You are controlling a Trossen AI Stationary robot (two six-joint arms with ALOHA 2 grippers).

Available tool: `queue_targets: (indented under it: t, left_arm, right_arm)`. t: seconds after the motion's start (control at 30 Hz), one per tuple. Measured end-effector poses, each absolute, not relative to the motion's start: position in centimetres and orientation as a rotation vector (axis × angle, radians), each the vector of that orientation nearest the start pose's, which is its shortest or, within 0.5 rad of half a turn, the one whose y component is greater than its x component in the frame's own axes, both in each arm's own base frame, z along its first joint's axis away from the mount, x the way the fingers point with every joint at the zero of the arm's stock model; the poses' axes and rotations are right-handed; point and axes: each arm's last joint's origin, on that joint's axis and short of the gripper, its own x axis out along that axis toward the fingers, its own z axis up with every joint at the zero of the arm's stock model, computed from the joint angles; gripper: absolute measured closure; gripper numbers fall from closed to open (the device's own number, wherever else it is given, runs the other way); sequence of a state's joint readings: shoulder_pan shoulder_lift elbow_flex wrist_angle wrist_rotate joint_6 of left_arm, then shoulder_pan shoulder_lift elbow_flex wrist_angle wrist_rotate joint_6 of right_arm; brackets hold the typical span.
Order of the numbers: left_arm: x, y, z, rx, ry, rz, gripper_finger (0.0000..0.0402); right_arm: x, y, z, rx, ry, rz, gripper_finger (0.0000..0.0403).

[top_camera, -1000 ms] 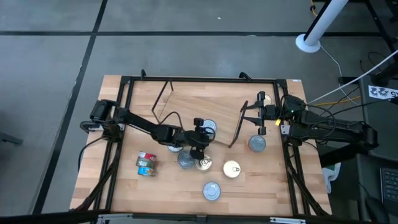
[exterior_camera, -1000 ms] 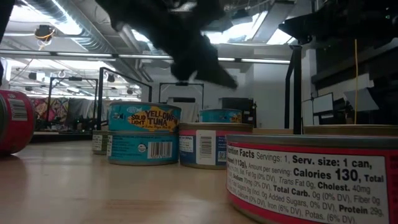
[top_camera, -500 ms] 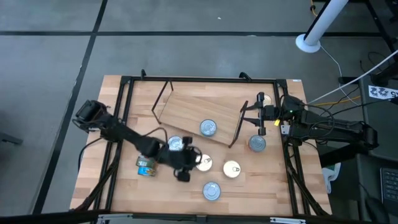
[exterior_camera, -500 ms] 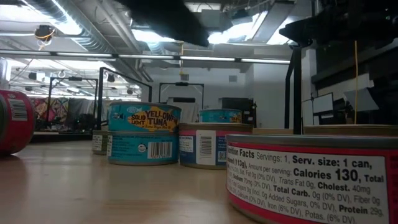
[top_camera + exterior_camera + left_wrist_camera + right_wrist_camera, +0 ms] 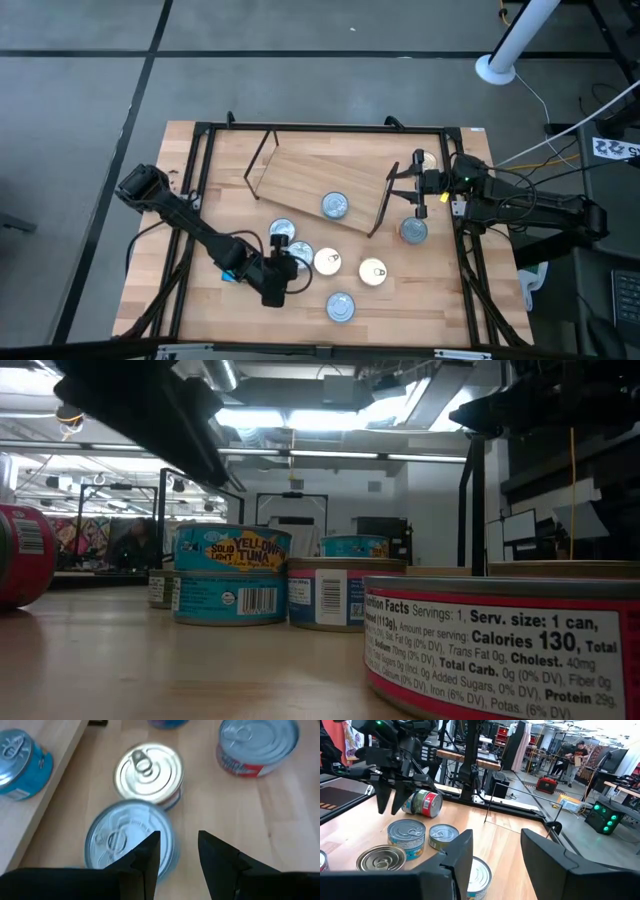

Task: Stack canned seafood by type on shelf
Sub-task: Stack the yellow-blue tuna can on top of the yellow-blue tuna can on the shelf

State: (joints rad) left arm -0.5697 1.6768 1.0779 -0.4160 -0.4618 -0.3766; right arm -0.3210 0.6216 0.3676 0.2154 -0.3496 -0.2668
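Observation:
Several tins of canned seafood stand on the table: silver-lidded ones [image 5: 282, 232] [image 5: 300, 255] [image 5: 340, 307], gold-lidded ones [image 5: 327, 262] [image 5: 372, 272] and a red one [image 5: 413, 230]. One blue tin [image 5: 335, 206] stands on the shelf [image 5: 300, 175], a slanted light-wood board. In the low view a teal tuna tin [image 5: 232, 547] sits on top of another tin. My left gripper [image 5: 275, 285] hovers open over the table's near part, above a silver-lidded tin [image 5: 125, 840], with only bare wood between its fingers [image 5: 179, 850]. My right gripper [image 5: 418, 192] waits open [image 5: 497, 855] at the shelf's right end.
A red-green tin [image 5: 422, 802] lies on its side at the table's left, half hidden under my left arm [image 5: 200, 230]. The black frame rails [image 5: 195, 160] run along the table's sides. Bare wood shows near the front left corner [image 5: 160, 310].
My left gripper has swung from above the tins in front of the shelf toward the table's near edge and a little leftward, turning as it went. Its fingers have kept the same gap. No tin has moved.

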Motion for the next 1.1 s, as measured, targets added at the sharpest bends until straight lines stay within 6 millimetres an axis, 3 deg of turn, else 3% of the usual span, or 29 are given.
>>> queue_targets:
  t: [0.53, 0.93, 1.1]
  left_arm:
    - [28.0, -16.3, 18.4, 0.286, 0.94, 0.054, 0.0274]
    - [28.6, -16.7, 16.5, 0.391, 0.967, 0.032, 0.0274]
    - [28.7, -16.6, 16.4, 0.403, 0.961, 0.049, 0.0297]
  right_arm:
    - [14.8, -3.9, 24.9, -0.251, 0.041, 0.034, 0.0235]
    - [14.8, -3.9, 24.9, -0.251, 0.04, 0.034, 0.0235]
    - [14.8, -3.9, 24.9, -0.251, 0.04, 0.034, 0.0235]
